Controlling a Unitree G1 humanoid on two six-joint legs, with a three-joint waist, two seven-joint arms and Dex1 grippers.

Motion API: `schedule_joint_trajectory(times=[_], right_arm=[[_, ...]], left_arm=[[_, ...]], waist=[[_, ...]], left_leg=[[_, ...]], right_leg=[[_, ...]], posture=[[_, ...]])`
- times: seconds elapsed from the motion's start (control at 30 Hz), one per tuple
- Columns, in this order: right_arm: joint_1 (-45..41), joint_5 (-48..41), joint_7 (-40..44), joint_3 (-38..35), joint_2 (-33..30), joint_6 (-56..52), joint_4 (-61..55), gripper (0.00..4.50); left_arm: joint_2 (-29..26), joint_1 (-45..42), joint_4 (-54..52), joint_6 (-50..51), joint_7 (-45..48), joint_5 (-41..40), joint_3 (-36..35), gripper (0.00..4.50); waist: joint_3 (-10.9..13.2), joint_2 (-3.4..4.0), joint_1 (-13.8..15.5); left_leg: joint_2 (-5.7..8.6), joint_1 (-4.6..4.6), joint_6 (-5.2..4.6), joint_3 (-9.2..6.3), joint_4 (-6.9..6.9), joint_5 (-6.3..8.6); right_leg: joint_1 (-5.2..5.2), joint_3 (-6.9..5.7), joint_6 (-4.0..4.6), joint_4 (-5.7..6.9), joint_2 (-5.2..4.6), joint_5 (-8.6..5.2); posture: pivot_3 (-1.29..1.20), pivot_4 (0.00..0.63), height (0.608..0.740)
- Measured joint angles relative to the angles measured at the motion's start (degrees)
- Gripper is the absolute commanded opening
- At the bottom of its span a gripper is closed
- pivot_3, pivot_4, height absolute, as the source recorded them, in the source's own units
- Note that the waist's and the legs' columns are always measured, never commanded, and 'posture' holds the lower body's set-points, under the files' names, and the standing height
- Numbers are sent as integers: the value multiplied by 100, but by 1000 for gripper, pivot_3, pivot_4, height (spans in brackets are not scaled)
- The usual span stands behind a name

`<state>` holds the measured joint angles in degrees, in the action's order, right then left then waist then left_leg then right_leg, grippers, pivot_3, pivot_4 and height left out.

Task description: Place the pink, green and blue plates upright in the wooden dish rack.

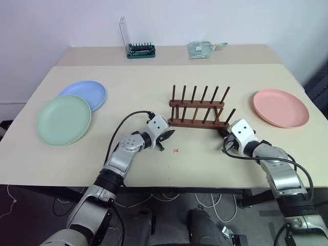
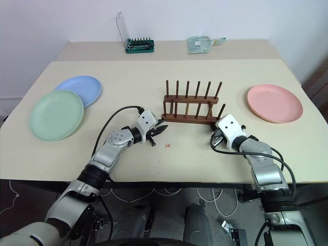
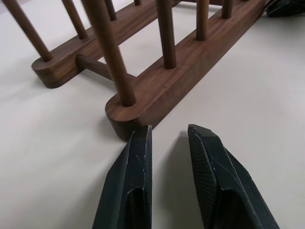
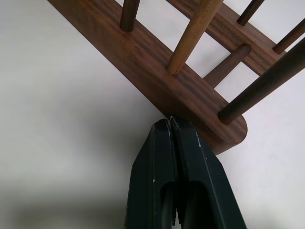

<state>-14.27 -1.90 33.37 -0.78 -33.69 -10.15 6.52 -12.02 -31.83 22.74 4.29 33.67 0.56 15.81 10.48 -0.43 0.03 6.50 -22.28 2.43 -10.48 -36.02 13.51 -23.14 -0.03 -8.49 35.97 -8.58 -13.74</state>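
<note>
We've got both grippers at the rack (image 1: 197,108) mid-table: left gripper (image 3: 169,138) slightly parted at its near rail's left end, gripping nothing; right gripper (image 4: 170,125) clenched empty, tips against that rail's right end. Looks like we're squaring the rack, so nudge both ends evenly w/o tipping. Pink plate (image 1: 280,107) sits far right, green (image 1: 63,120) and blue (image 1: 85,94) overlap far left.

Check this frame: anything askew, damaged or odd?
No damage or spills. The wooden dish rack holds no plates: green plate overlaps blue plate at left, pink plate lies flat at right. Left gripper, slightly open, and shut right gripper sit at the rack's near-rail ends.
</note>
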Motion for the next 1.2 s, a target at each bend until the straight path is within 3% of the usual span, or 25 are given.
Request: schedule_joint_trajectory(times=[0.3,0.57,0.9,1.0,1.2], right_arm=[[531,-226,147,-402,-326,-121,-398,28],[596,-115,14,-1093,-1162,-341,-318,3779],[-1188,1311,-869,-185,-1511,965,2787,3779],[-1649,1541,-1078,39,-1510,1358,3619,2905],[-1825,1691,-1176,267,-1496,1853,4274,31]], left_arm=[[43,581,-630,93,588,-551,-185,1193],[80,875,-1442,244,1331,-1212,-181,1193],[38,920,-1696,431,1585,-1379,-186,1193],[-24,957,-1809,450,1576,-1379,-202,1193],[-75,1098,-1921,550,1459,-1379,-209,1193]], waist=[[1,2,39],[4,4,38],[6,4,-22],[6,3,-47],[6,4,-66]], left_leg=[[3,-12,0,-7,3,0],[0,-10,-2,8,2,1],[1,-11,-2,17,1,0],[1,-11,-2,14,2,0],[2,-11,-2,14,5,0]], right_leg=[[-7,1,-1,-4,-6,0],[-8,3,-2,-7,-2,1],[-9,10,1,-10,-3,3],[-6,10,1,-13,-3,3],[-5,11,1,-21,-2,4]], posture=[[0,150,740],[0,150,740],[0,150,740],[0,150,740],[0,150,740]])
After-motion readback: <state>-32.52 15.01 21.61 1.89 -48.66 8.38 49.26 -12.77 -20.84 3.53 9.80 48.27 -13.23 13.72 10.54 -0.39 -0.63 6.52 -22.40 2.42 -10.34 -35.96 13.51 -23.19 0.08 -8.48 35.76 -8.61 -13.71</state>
